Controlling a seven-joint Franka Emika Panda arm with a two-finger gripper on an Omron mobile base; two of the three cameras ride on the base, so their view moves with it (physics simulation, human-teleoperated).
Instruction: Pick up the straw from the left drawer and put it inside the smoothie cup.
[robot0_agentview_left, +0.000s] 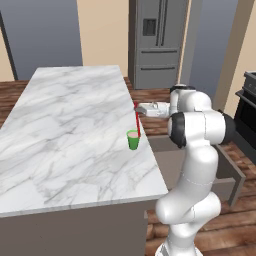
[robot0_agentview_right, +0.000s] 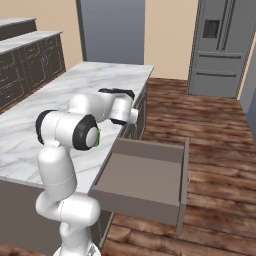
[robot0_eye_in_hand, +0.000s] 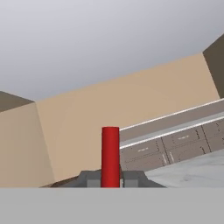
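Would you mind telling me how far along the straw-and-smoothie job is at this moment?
Done: the left drawer stands pulled out with no straw in it, and the straw is out. In hand: the gripper is shut on the straw, which hangs upright with its lower end at the rim of the smoothie cup on the marble island. Left: seating the straw in the cup, if it is not already in, then opening the fingers.

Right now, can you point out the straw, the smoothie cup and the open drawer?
straw (robot0_agentview_left: 137, 121): left base view, middle of the red stick.
smoothie cup (robot0_agentview_left: 133, 141): left base view, green side wall.
open drawer (robot0_agentview_right: 145, 175): right base view, bare floor inside.
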